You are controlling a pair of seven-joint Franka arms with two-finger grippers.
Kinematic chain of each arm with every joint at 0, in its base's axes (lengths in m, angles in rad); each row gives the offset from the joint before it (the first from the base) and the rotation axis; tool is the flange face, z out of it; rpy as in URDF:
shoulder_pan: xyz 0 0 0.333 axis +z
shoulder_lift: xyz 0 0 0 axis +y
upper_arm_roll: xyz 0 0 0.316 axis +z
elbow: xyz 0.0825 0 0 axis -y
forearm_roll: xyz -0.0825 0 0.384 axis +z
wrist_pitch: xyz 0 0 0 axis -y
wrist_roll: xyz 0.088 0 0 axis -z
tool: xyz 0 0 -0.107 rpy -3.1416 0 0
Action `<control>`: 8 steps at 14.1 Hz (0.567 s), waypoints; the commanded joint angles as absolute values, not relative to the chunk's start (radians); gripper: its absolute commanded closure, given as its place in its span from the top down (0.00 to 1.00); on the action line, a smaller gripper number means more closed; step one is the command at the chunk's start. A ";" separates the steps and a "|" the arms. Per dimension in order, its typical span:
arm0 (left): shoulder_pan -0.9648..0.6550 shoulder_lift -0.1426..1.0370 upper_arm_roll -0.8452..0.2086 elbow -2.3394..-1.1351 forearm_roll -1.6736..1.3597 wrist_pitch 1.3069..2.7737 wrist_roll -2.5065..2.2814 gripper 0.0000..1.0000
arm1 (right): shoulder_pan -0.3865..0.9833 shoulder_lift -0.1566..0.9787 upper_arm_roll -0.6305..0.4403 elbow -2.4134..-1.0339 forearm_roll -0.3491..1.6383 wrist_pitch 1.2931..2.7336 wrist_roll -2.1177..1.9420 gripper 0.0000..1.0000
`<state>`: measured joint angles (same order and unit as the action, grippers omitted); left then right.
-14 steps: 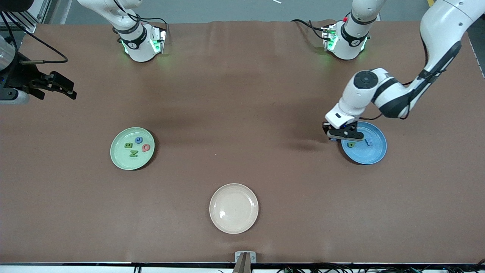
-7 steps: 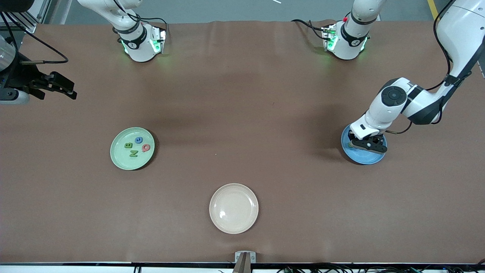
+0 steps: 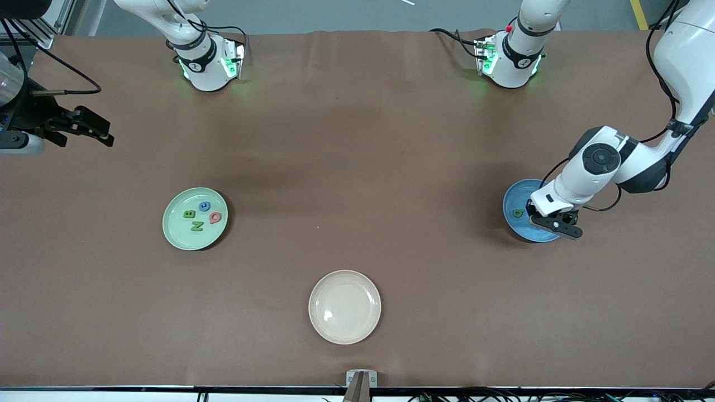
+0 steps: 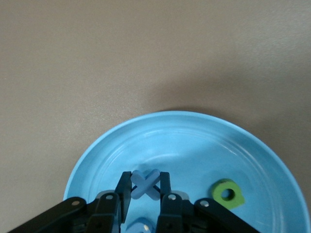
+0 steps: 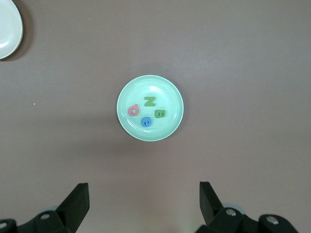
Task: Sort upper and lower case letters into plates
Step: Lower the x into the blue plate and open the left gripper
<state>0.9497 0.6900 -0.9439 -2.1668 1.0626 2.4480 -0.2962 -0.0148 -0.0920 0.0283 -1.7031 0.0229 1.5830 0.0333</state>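
Now the left gripper [image 4: 145, 194], shut on a blue x [image 4: 145, 184] over the blue plate [image 3: 513, 196], should lower before letting go, while the right gripper [image 5: 144, 201], wide open and empty, waits above the green plate [image 3: 175, 234].

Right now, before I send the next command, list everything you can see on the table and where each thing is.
mint green plate: one, toward the right arm's end of the table.
letters on the mint green plate: four; green B, green Z, blue round one, pink Q.
blue plate: one, toward the left arm's end.
green letter: one, lying in the blue plate.
light blue x: one, pinched between the left gripper's fingers over the blue plate.
another light blue piece: one, mostly hidden under the left gripper.
cream plate: one, nothing on it, nearest the front camera.
left gripper: shut on the x.
right gripper: open, waiting high above the table.
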 commanded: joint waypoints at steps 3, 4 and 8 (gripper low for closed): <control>0.933 0.706 -0.939 -2.135 1.051 2.430 -0.275 0.57 | -0.025 -0.098 0.035 -1.712 0.014 1.598 0.020 1.00; 0.934 0.701 -0.940 -2.135 1.051 2.428 -0.275 0.66 | -0.025 -0.098 0.035 -1.710 0.011 1.598 0.020 1.00; 0.945 0.658 -0.994 -2.137 0.991 2.352 -0.272 1.00 | -0.025 -0.100 0.037 -1.710 0.009 1.604 0.020 1.00</control>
